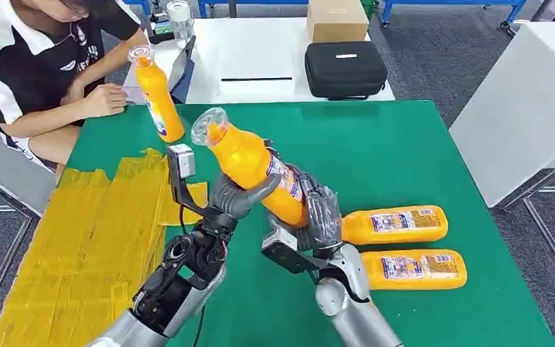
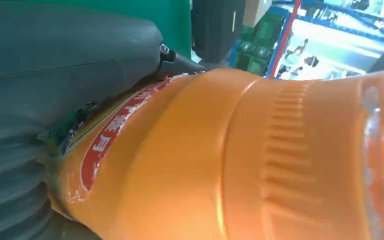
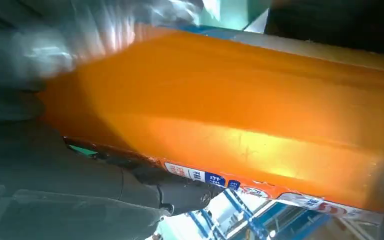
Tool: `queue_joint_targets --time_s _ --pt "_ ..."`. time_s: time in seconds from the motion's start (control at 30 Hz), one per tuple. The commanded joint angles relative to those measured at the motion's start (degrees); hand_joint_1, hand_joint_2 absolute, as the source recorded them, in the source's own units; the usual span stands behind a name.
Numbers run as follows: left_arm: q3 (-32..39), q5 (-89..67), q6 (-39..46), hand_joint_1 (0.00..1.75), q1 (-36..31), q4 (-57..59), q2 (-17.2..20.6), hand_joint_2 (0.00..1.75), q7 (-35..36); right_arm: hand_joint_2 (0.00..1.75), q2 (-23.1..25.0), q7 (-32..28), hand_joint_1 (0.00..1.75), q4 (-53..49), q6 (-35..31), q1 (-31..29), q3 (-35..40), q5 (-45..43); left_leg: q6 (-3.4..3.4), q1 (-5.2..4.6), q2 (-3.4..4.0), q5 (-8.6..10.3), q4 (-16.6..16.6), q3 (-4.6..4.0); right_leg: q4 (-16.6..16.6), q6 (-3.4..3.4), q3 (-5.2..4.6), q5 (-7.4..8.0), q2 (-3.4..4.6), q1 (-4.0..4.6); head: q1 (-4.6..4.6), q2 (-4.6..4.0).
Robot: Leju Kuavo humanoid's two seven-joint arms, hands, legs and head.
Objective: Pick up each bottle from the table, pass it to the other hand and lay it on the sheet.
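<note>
An orange bottle [image 1: 248, 160] with a clear cap is held tilted above the green table [image 1: 376, 152], cap toward the far left. My left hand [image 1: 240, 195] grips its middle from the left, and my right hand [image 1: 318, 215] wraps its lower labelled end. The left wrist view shows the bottle's [image 2: 240, 165] shoulder and cap against my thumb [image 2: 70, 75]. In the right wrist view its body [image 3: 240, 120] lies across my fingers [image 3: 95, 185]. Another orange bottle [image 1: 157, 94] stands upright at the table's far left. Two more [image 1: 394, 225] [image 1: 413, 268] lie on their sides to the right. The yellow sheet [image 1: 94, 238] covers the table's left part.
A person [image 1: 36, 65] sits at the far left corner with a hand [image 1: 105, 100] close to the upright bottle. Behind the green table a white table [image 1: 260, 50] carries a black case [image 1: 345, 69] and a cardboard box [image 1: 336, 19]. Another white table [image 1: 527, 108] stands to the right.
</note>
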Motion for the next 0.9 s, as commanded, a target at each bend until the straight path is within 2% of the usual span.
queue_joint_targets --time_s 0.03,0.07,0.1,0.23,0.37,0.5,0.6,0.63,0.9 --pt "2.3 -0.5 0.5 1.75 -1.6 -0.8 1.2 1.75 -1.1 1.75 -0.8 0.2 1.62 2.7 0.6 0.0 1.1 0.4 -0.16 0.07 0.06 -0.10 0.0 0.24 -0.1 -0.10 0.27 -0.07 -0.17 0.10 0.00 0.00" --pt "2.8 -0.7 0.8 1.75 -1.4 -1.3 1.2 1.75 -1.7 1.75 -0.8 0.4 0.17 2.8 0.8 -0.1 0.9 0.4 -0.20 0.08 0.11 -0.15 0.0 0.32 -0.1 -0.13 0.35 -0.11 -0.18 0.12 0.00 0.00" --pt "3.1 -0.7 0.9 1.75 -1.3 -1.6 1.3 1.75 -1.9 1.75 -0.8 0.7 0.00 2.9 0.7 -0.1 0.8 0.8 -0.17 0.09 0.12 -0.11 0.0 0.23 -0.1 -0.11 0.26 -0.07 -0.13 0.12 -0.02 0.00" --pt "6.1 -3.6 3.7 1.75 -1.5 -3.3 2.5 1.75 -5.0 1.75 -1.1 0.9 0.00 -0.7 0.4 0.9 -1.1 -0.5 -0.16 0.07 0.10 -0.09 0.0 0.20 0.0 -0.10 0.22 -0.06 -0.14 0.10 0.00 0.00" --pt "11.7 -15.0 12.0 1.75 0.4 -8.3 4.0 1.75 -9.0 1.75 -3.2 -1.4 0.00 -13.2 2.7 5.6 -3.3 -7.2 -0.17 0.04 0.15 -0.12 0.0 0.17 0.0 -0.11 0.16 -0.09 -0.10 0.07 0.00 0.00" --pt "13.9 -17.1 12.7 1.75 1.8 -10.6 4.4 1.75 -10.1 1.75 -4.3 -3.2 0.00 -18.1 4.5 7.4 -2.7 -11.7 -0.10 0.00 0.05 -0.06 0.0 0.09 0.0 -0.06 0.09 -0.05 -0.09 0.02 0.00 0.00" --pt "14.1 -28.4 20.9 1.75 2.2 -12.3 5.6 1.75 -14.8 1.75 -5.3 -4.2 0.00 -22.7 4.8 9.0 -1.8 -14.8 -0.17 0.06 0.15 -0.19 0.0 0.27 0.0 -0.11 0.28 -0.13 -0.12 0.10 -0.02 0.00" --pt "12.8 -42.5 30.3 1.75 1.8 -11.8 6.8 1.75 -16.8 0.00 -5.7 -2.5 0.00 -25.3 6.6 9.6 -1.3 -15.9 -0.14 0.04 0.08 -0.10 0.0 0.13 0.0 -0.08 0.13 -0.09 -0.13 0.07 0.00 0.00" --pt "12.2 -46.0 31.9 1.75 2.0 -11.7 6.8 1.75 -16.9 0.00 -5.6 -1.6 0.00 -26.4 7.0 9.7 -1.1 -15.9 -0.14 0.05 -0.02 -0.08 0.0 0.16 0.0 -0.09 0.19 -0.07 -0.19 0.07 0.00 0.00"
